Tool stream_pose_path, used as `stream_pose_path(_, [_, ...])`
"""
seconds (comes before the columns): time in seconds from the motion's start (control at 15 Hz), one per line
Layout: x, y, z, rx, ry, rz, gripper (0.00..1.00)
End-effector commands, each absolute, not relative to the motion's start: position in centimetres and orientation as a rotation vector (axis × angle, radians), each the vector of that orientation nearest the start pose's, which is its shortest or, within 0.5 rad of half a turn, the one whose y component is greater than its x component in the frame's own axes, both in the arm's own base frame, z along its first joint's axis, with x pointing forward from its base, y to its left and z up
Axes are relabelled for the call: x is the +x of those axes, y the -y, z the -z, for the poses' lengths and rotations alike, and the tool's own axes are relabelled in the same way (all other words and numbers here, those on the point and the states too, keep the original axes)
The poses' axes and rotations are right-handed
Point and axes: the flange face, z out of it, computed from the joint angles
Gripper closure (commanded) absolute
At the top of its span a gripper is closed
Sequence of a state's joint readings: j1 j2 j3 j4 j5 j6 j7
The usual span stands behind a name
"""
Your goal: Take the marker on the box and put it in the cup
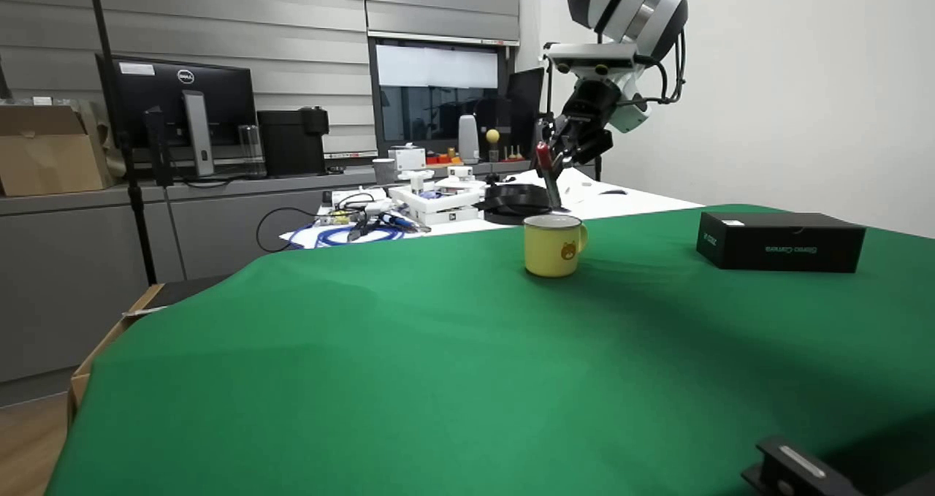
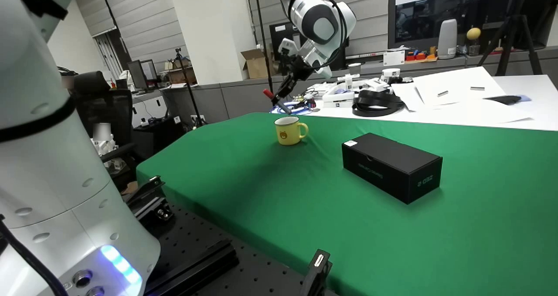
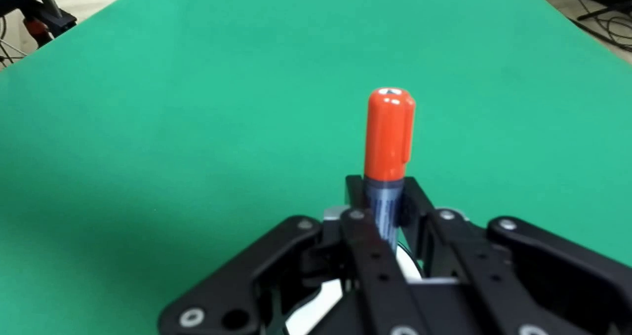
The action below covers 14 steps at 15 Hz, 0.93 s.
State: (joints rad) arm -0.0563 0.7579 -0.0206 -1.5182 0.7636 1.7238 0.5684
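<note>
The yellow cup (image 1: 549, 251) stands upright on the green cloth, and it shows in both exterior views (image 2: 287, 132). My gripper (image 3: 384, 197) is shut on the marker (image 3: 388, 135), just below its red cap. The marker is tilted, red cap up, with its grey-blue body pointing down; it shows in both exterior views (image 1: 543, 155) (image 2: 284, 108). Its lower end appears just above the cup's rim. In the wrist view the cup's white inside (image 3: 316, 309) shows partly behind the fingers, which hide the marker's lower end. The black box (image 2: 392, 152) lies flat with a bare top.
The box also shows right of the cup in an exterior view (image 1: 785, 242). Behind the green cloth (image 2: 244, 178) is a white table with papers (image 2: 457, 86), a black coil (image 2: 377, 103) and white parts. Black clamps (image 2: 317, 267) stand at the cloth's near edge.
</note>
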Motion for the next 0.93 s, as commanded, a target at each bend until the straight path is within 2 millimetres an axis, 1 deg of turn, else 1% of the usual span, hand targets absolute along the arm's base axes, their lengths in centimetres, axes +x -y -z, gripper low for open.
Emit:
stream_pose_path(0.0, [67.7, -1.3, -18.4, -2.127, -1.190, -0.946, 0.95])
stream_pose_path(0.2, [68.1, -1.0, -16.7, -2.113, -1.195, -0.990, 0.95])
stream_pose_path(0.33, [68.4, -1.0, -16.3, -2.109, -1.197, -1.005, 0.95])
stream_pose_path(0.4, [68.6, -1.0, -16.4, -2.103, -1.202, -1.004, 0.54])
stream_pose_path(0.47, [68.8, -0.9, -17.0, -2.102, -1.194, -1.001, 0.53])
stream_pose_path(0.53, [69.1, -0.8, -17.7, -2.103, -1.188, -0.987, 0.49])
stream_pose_path(0.8, [70.2, -0.4, -22.3, -2.101, -1.146, -0.904, 0.20])
stream_pose_path(0.87, [70.4, -0.2, -23.5, -2.105, -1.136, -0.881, 0.15])
